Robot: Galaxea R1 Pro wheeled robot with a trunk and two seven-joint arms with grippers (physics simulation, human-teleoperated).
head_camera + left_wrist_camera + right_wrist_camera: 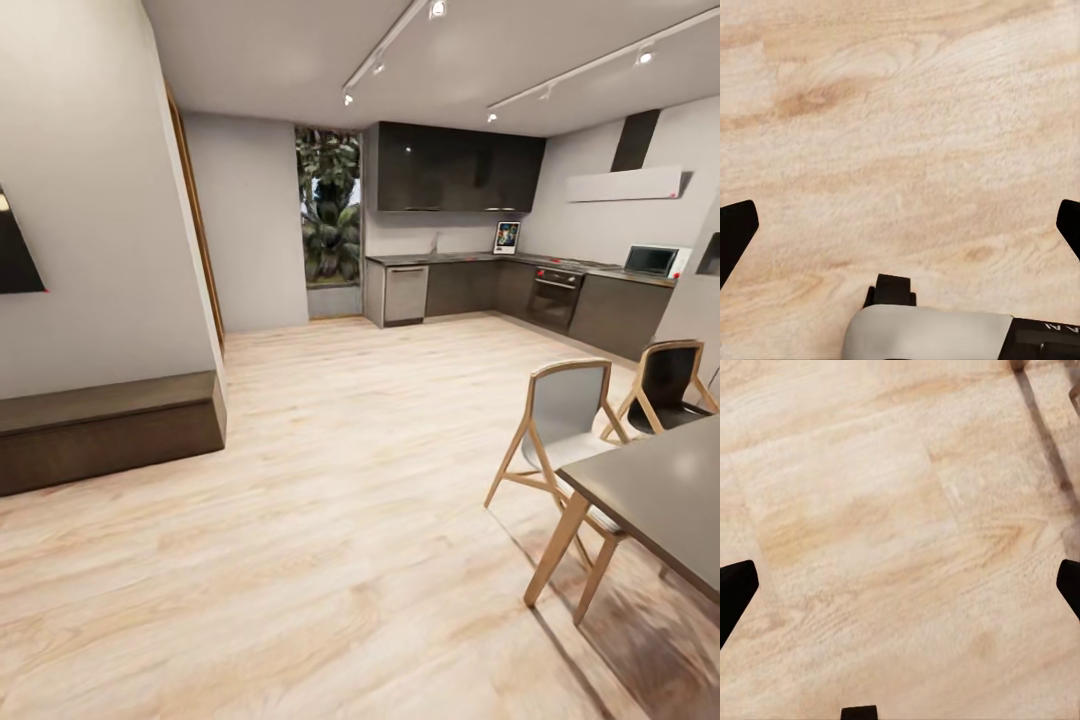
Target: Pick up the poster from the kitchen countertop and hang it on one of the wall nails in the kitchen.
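Head view: poster [507, 237] upright on far kitchen countertop [470, 258], leaning at wall, small, colourful, white border; well away from both grippers.
Left wrist view: left gripper [900, 225] spread wide, empty, over wood floor [900, 112].
Right wrist view: right gripper [900, 585] spread wide, empty; dark shadow [1018, 364] at edge.

Home kitchen-diner: steel countertop [470, 258], oven [555, 296], dining table [665, 495], chairs [560, 425].

Bright, even light fills the room, ceiling spotlights [437, 8] glowing white on their tracks. Soft shadows pool under the dining table [660, 495] and chairs [560, 425], while far kitchen detail blurs and straight lines bow towards the edges.
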